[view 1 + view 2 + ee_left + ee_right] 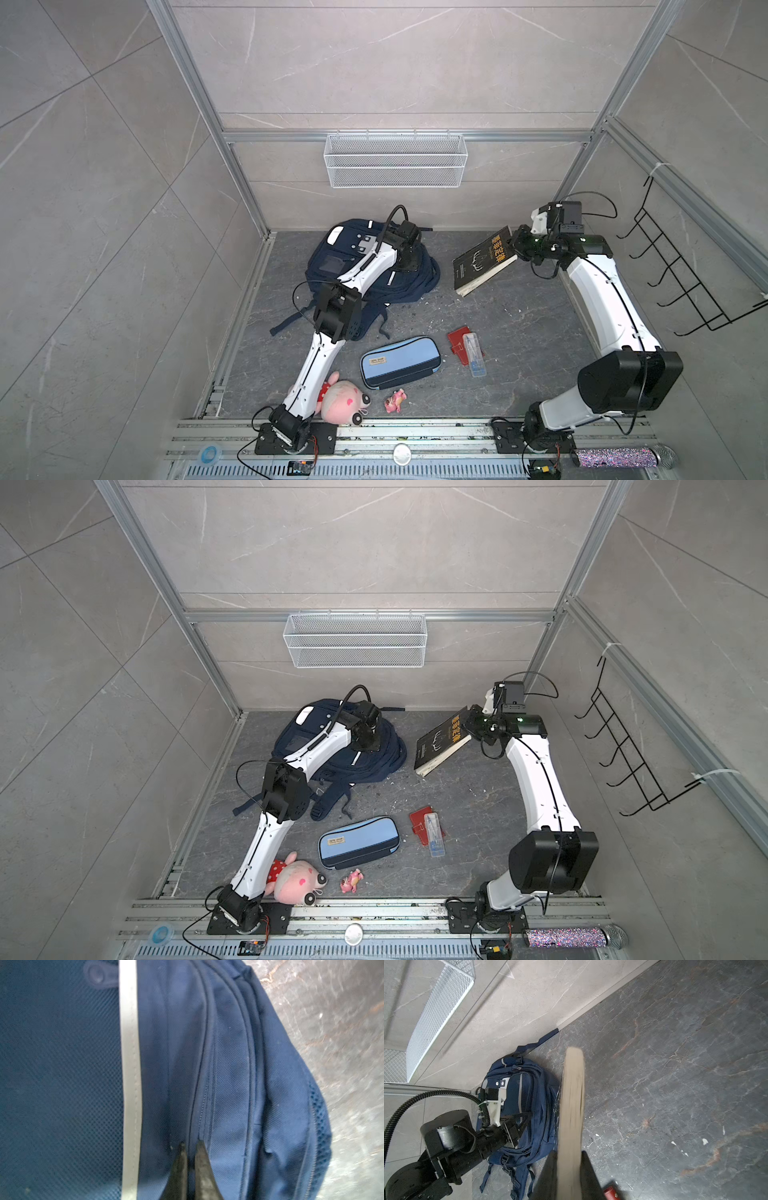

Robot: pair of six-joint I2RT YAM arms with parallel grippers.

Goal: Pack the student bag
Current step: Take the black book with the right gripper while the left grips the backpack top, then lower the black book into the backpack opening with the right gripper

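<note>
The student bag [328, 257] [299, 739] lies flat on the dark marbled worktop [519, 332], near its far left corner and close against the back edge, its shoulder straps trailing toward the middle. The left pincer [409, 266] [368, 744] points down onto the bag's right side. In the left wrist view the left pincer [190, 1144] has its tips pressed together at a zip seam in the navy cloth [228, 1064], beside a white stripe; whether any fabric is caught between them cannot be told. To the right of the bag and apart from it, the right pincer [517, 245] [469, 723] pinches a black book [482, 262] [440, 744] by one edge, holding it tilted near the far edge. The right wrist view shows the book's pale page block [573, 1095] between the two fingers. Nearer the front edge lie a light-blue pencil case [401, 361], a red wallet [457, 338] with a clear plastic case [476, 353] resting on it, a pink plush toy [343, 399] against the left arm and a small pink figure [395, 401]. A white wire basket [395, 160] hangs on the back wall.
</note>
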